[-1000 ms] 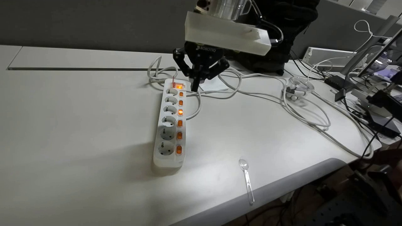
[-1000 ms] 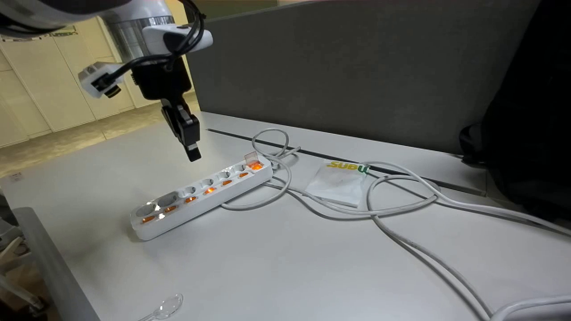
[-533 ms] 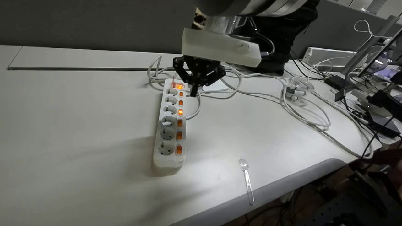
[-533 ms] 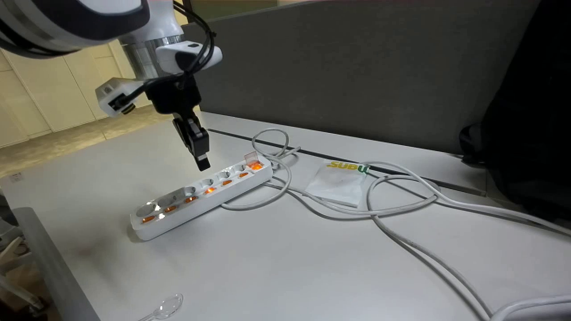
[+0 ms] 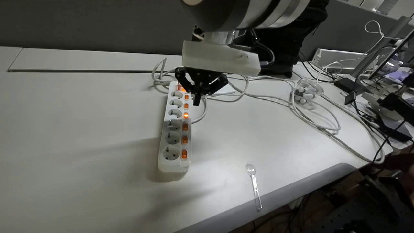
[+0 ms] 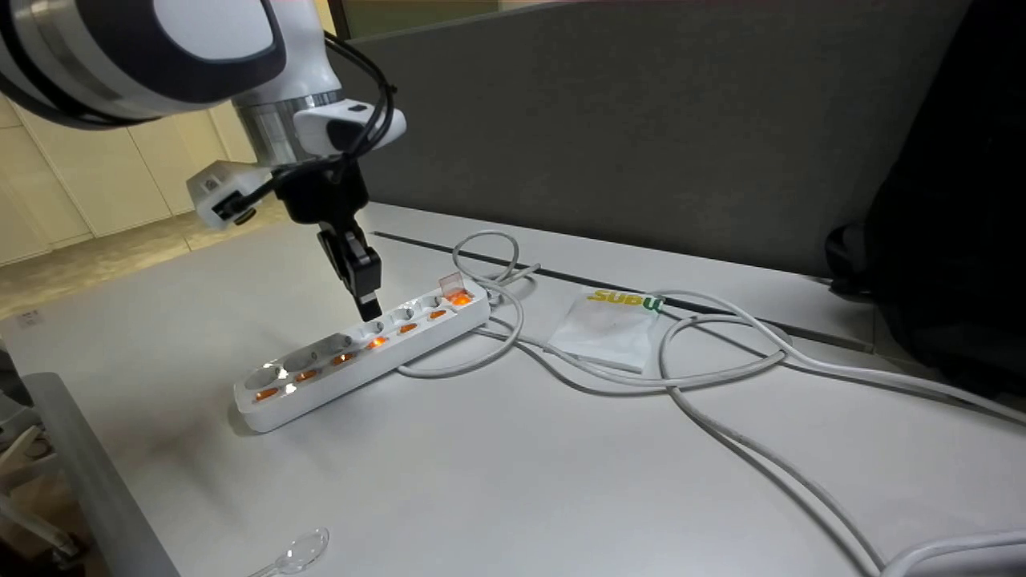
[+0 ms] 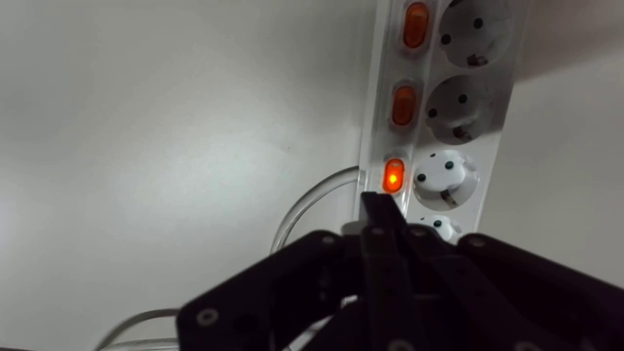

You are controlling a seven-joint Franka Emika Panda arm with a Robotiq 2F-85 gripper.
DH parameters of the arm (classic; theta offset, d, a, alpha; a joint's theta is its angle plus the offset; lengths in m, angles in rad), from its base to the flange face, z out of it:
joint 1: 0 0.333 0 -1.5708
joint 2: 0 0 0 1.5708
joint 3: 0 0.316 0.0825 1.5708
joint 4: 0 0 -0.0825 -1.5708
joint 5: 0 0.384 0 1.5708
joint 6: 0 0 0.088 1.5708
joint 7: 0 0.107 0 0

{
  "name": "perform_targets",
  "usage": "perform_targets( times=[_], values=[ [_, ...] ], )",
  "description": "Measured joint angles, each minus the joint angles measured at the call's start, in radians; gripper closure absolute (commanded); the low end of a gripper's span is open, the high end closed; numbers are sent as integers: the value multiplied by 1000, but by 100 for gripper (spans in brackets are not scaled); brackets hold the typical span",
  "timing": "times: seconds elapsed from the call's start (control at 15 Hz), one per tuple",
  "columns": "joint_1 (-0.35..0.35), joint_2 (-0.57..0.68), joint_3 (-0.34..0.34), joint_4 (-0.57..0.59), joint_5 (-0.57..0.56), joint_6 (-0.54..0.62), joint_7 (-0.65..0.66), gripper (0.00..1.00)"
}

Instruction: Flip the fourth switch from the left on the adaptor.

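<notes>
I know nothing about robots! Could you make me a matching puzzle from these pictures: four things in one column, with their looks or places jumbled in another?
Things:
1. power strip
2. gripper
3. spoon
4. flat packet

Descriptions:
A. see-through, its handle reaching onto the table's edge
B. black, with its jaws closed together
C. white, bearing yellow and green lettering
D. white, with a row of orange switches

Right pairs: 1-D, 2-B, 3-A, 4-C.

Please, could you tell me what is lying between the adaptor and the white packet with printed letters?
White cable lies between the adaptor and the white packet, visible in an exterior view.
</notes>
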Motion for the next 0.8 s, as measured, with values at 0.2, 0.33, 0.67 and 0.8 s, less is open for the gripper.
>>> perform_targets(
  times=[0.2,0.33,0.67,0.8],
  values=[
    [9,15,-4,8,5,0,0,100],
    [18,27,-7,11,6,0,5,100],
    [41,59,-26,15,7,20,39,100],
    [50,74,-37,16,7,35,53,100]
  ],
)
